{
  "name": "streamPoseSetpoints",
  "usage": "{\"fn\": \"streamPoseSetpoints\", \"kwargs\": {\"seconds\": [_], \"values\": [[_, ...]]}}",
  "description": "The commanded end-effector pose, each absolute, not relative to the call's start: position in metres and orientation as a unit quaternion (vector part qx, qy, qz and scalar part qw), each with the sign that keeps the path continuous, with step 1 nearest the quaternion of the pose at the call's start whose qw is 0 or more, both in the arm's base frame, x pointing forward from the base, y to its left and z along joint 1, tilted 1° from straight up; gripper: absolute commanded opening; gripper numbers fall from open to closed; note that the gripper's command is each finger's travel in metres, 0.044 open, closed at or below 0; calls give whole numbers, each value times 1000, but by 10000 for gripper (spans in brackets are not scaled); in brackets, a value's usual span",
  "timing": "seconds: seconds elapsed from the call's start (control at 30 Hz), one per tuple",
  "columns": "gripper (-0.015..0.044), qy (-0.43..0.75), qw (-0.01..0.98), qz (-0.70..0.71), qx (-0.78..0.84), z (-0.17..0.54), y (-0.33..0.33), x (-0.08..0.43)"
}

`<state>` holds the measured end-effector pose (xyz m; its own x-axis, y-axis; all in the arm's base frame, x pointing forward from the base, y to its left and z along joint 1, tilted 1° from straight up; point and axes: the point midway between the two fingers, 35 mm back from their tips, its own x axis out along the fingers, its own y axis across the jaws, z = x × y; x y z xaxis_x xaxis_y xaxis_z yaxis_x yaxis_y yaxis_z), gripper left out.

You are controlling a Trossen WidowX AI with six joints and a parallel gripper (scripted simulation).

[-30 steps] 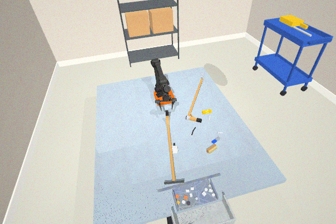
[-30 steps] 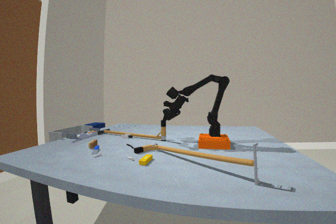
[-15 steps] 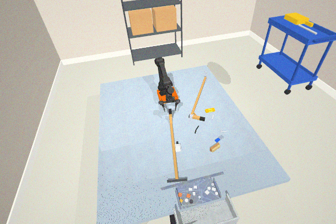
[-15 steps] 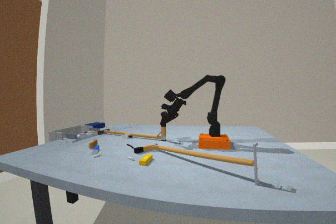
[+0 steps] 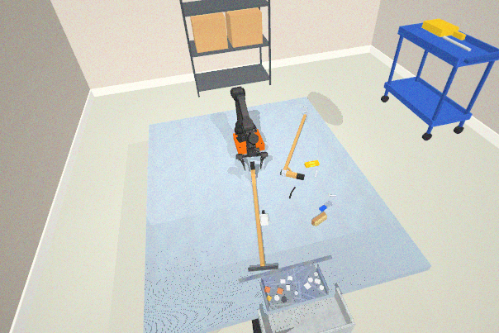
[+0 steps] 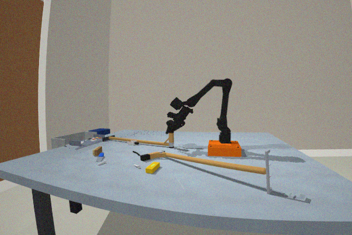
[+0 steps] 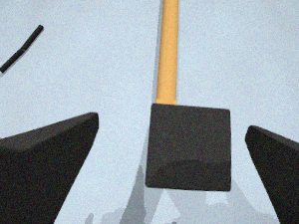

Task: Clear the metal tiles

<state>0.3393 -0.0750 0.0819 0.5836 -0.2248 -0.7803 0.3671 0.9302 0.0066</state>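
The long scraper (image 5: 257, 214) (image 6: 140, 141) (image 7: 170, 54) lies with its wooden handle stretching away from the arm. Its dark blade (image 5: 263, 267) is on the table just before the near edge of the steel bench plate. Its upright grip has a black cap (image 5: 252, 165) (image 7: 189, 148). My gripper (image 5: 254, 168) (image 6: 168, 132) (image 7: 173, 126) is open, its fingers on either side of the cap with gaps on both sides. Small metal tiles, white (image 5: 290, 278), orange (image 5: 280, 291) and dark (image 5: 283, 299), are spread over the plate. The catch box (image 5: 307, 318) is at its far end.
A second wooden-handled tool (image 5: 295, 144) (image 6: 215, 163) lies on the arm's scraper side. Near it are a yellow block (image 5: 311, 164) (image 6: 152, 167), a thin black piece (image 5: 292, 192) (image 7: 22, 50) and a wooden block (image 5: 319, 219) (image 6: 97, 151). A small white item (image 5: 264, 219) lies beside the scraper handle.
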Motion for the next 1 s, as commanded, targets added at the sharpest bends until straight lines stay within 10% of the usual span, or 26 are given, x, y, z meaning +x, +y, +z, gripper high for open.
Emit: {"fn": "streamPoseSetpoints", "kwargs": {"seconds": [0.0, 0.2, 0.63, 0.97], "values": [[440, 427, 886, -164, 82, 74, -76, 343], [440, 426, 886, -164, 82, 68, -78, 346], [99, 425, 886, -167, 84, 72, -77, 344], [0, 425, 886, -167, 84, 73, -77, 344]]}}
